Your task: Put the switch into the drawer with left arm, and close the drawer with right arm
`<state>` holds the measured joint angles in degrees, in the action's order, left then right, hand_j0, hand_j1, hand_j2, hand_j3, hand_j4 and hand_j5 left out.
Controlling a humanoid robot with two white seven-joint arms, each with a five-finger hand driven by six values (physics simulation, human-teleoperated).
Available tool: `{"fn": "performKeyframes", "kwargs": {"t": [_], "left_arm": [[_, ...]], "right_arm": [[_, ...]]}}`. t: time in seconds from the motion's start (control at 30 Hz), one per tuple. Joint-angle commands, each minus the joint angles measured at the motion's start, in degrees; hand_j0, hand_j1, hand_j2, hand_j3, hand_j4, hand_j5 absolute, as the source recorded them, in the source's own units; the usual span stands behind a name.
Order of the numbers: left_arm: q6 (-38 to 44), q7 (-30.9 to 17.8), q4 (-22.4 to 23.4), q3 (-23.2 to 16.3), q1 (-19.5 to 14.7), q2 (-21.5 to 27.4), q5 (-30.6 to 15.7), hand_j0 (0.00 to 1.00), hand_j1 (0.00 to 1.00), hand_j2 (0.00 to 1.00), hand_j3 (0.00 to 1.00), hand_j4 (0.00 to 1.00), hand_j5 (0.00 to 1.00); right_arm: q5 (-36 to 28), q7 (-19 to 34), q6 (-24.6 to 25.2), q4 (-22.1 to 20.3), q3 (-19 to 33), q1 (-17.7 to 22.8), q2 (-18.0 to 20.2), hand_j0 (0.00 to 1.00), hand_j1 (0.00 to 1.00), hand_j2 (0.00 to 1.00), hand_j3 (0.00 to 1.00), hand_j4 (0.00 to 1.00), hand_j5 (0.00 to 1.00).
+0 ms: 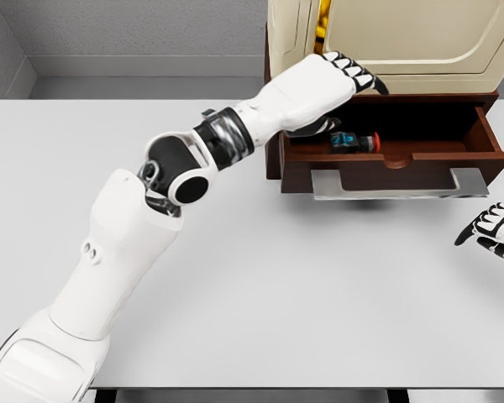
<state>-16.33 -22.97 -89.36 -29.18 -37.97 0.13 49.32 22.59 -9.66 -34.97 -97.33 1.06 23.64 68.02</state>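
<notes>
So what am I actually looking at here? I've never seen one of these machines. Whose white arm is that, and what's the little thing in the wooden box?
This is a computer-simulated humanoid robot, seen from a camera on its own head, looking down at a pale grey table. The long white jointed arm from the lower left is its left arm, ending in a white five-finger left hand with black-striped fingers. That hand reaches over an open dark brown wooden drawer with a silver handle, which sticks out of a dark brown wooden cabinet with a cream-coloured thing on top. Inside the drawer lies a small black switch with blue and red parts; the hand's fingers look spread and seem to hold nothing. At the right edge you can just see the right hand, resting open above the table.
</notes>
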Motion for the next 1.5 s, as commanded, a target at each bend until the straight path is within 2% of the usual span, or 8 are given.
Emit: {"fn": "performKeyframes", "kwargs": {"t": [0.0, 0.17, 0.4, 0.67, 0.77, 0.9, 1.1, 1.47], "left_arm": [[0.68, 0.03, -0.2, -0.44, 0.0, 0.05, 0.08, 0.76, 0.76, 0.76, 0.76, 0.76, 0.76], [0.15, 0.12, -5.55, -0.18, 0.62, 1.36, -2.82, 0.76, 0.76, 0.76, 0.76, 0.76, 0.76], [-12.4, 0.12, -13.82, 1.06, 1.32, 22.89, -29.44, 0.93, 0.93, 0.93, 0.93, 0.93, 0.93], [-18.67, 0.12, -13.03, 19.07, 15.9, 38.98, -50.63, 1.0, 1.0, 1.0, 1.0, 1.0, 1.0], [-18.67, -0.06, -9.96, 31.46, 27.85, 38.45, -50.99, 1.0, 1.0, 1.0, 1.0, 1.0, 1.0], [-18.67, -0.06, -2.75, 38.14, 39.02, 38.1, -50.2, 1.0, 1.0, 1.0, 1.0, 1.0, 1.0], [-18.67, -12.03, 7.1, 44.21, 38.5, 26.07, -49.93, 1.0, 1.0, 1.0, 1.0, 1.0, 1.0], [-18.67, -12.03, 6.75, 44.82, 38.14, 23.43, -48.53, 1.0, 1.0, 1.0, 1.0, 1.0, 1.0]], "right_arm": [[-0.36, -0.01, -0.03, -0.05, 0.0, 0.0, 0.1, 0.5, 0.5, 0.5, 0.5, 0.5, 0.5], [-0.44, -0.1, -0.03, -0.14, 0.0, 0.0, 0.1, 0.5, 0.5, 0.5, 0.5, 0.5, 0.5], [-1.06, -1.77, -0.03, -0.14, 0.09, 0.0, 0.27, 0.5, 0.5, 0.5, 0.5, 0.5, 0.5], [-3.08, -1.77, -0.03, 0.74, 1.84, -0.09, 1.24, 0.5, 0.5, 0.5, 0.5, 0.5, 0.5], [-3.17, -1.77, -0.03, 1.44, 1.84, -0.97, 1.15, 0.5, 0.5, 0.5, 0.5, 0.5, 0.5], [-3.08, -1.59, -0.03, 2.76, 1.76, -0.97, 0.89, 0.49, 0.49, 0.49, 0.49, 0.49, 0.49], [-2.99, -1.51, -0.03, 0.83, 1.58, -1.41, 0.28, 0.49, 0.49, 0.49, 0.49, 0.49, 0.49], [-2.47, -1.15, -0.03, -0.58, -0.35, -5.09, -2.19, 0.5, 0.5, 0.5, 0.5, 0.5, 0.5]]}}
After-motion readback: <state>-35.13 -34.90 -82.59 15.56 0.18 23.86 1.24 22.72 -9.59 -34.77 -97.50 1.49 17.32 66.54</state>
